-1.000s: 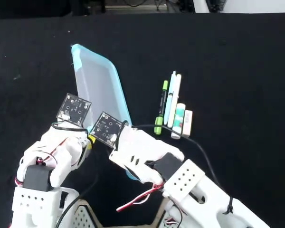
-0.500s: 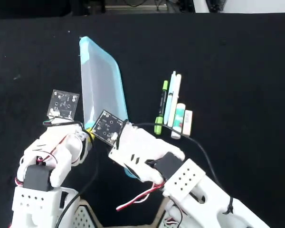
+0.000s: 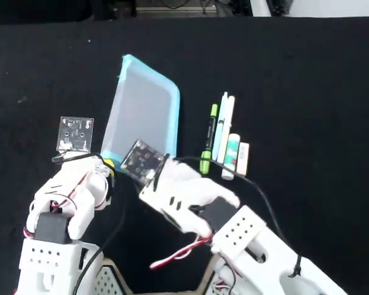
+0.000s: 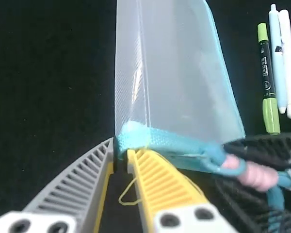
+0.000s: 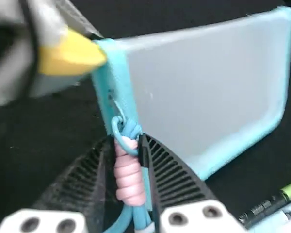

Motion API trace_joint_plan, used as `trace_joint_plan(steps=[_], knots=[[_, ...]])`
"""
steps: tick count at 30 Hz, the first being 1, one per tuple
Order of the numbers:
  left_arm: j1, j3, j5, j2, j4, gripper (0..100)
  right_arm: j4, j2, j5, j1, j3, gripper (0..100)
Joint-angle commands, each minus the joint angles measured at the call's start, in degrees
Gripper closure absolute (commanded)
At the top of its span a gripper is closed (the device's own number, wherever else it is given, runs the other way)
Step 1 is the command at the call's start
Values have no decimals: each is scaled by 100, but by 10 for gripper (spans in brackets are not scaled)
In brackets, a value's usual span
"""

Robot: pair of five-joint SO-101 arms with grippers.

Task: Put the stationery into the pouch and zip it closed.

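The pale blue pouch [image 3: 144,117] has its near end held above the desk [image 3: 295,92] beside the stationery [image 3: 224,138], its near corner pinched in the left end effector [image 4: 120,151], its pink zipper pull [image 5: 128,177] clamped in the right end effector [image 5: 128,140].

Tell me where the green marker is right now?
In the high view the green marker lies on the black table, just right of the blue pouch and leftmost in the row of stationery, beside a pale blue pen.
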Motion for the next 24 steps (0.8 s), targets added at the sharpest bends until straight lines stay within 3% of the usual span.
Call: trace_joint_plan(steps=[1,10,17,24], knots=[[-189,-567,62,-70,-123,970,-26,-171,35,448,-101,988],[-1209,-1112,62,-70,-79,967,1415,-171,53,633,-1253,988],[-1235,-1675,-624,-70,-26,966,1873,-127,70,633,-2114,988],[-1244,-2668,-1204,-9,826,966,2602,-84,79,730,-3354,988]])
